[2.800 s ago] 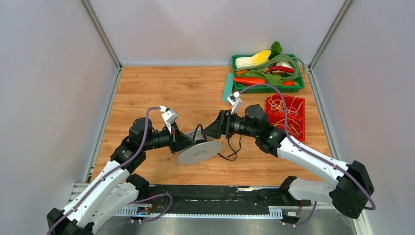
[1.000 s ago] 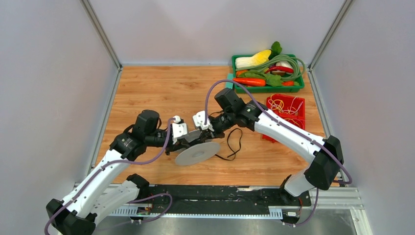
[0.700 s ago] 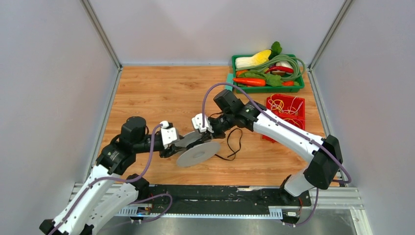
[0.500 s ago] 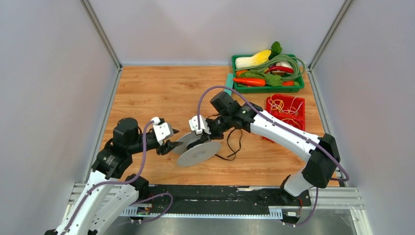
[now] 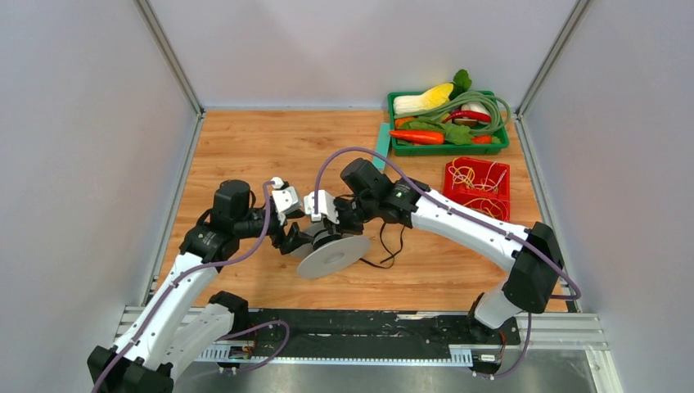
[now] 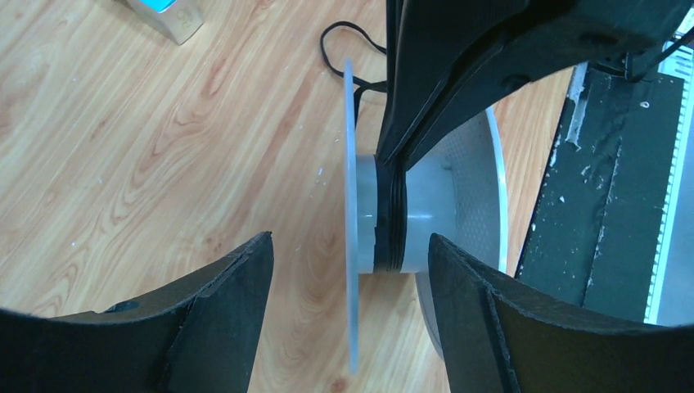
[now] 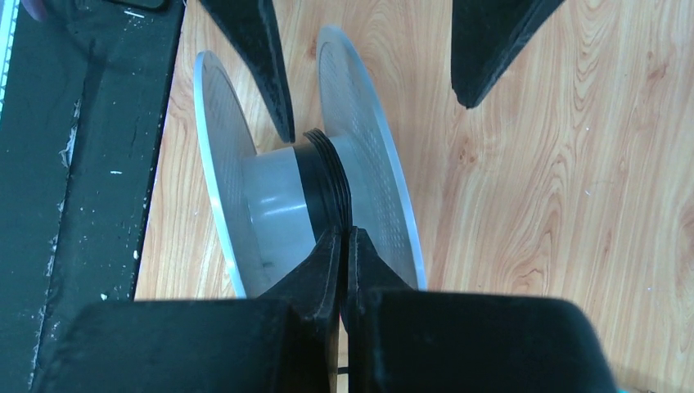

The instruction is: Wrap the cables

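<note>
Both arms have smooth white shells on their long links, the left arm (image 5: 176, 299) and the right arm (image 5: 466, 227) alike, with chunky black joints (image 5: 232, 199) between. A purple-grey cable (image 5: 353, 149) loops loosely along each up to a small white block (image 5: 286, 197) at the wrist. The left gripper (image 6: 349, 240) and right gripper (image 7: 344, 233) have matte black, wedge-shaped fingers (image 6: 217, 323) tapering to points.

Right gripper (image 7: 344, 236) fills spool (image 7: 282, 201) gap; table (image 5: 270, 143) free far-left; green tray (image 5: 446, 151), red tray (image 5: 505, 188) block right.
</note>
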Robot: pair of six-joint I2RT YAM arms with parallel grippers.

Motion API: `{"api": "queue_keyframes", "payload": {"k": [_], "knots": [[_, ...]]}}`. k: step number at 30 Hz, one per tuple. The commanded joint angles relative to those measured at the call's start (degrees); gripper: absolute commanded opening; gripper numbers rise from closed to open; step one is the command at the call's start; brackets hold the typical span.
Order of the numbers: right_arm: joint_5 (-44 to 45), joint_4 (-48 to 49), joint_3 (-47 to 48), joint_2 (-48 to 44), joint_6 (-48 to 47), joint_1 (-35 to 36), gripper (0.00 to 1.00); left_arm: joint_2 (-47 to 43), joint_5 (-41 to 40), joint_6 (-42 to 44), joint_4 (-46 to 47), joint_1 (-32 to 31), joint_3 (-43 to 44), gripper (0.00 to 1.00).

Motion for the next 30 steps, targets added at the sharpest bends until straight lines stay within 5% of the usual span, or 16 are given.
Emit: {"api": "queue_keyframes", "payload": {"k": [1, 14, 20, 30], "knots": [[3.7, 2.7, 1.3, 0.9, 3.3, 1.2, 0.00, 0.8, 4.7, 2.5, 4.0, 0.2, -0.6, 0.77], [4.6, 5.8, 0.0, 0.6, 8.7, 1.4, 0.00, 2.8, 6.9, 1.8, 11.2, 0.1, -5.2, 0.66], [5.5, 7.6, -1.3, -0.2, 9.4, 1.4, 0.00, -0.4, 4.4, 3.2, 17.0, 0.1, -10.7, 0.74], [6.6, 9.0, -2.2, -0.4, 11.6, 0.8, 0.00, 0.1, 2.8, -1.8, 30.2, 0.2, -15.4, 0.67]]}}
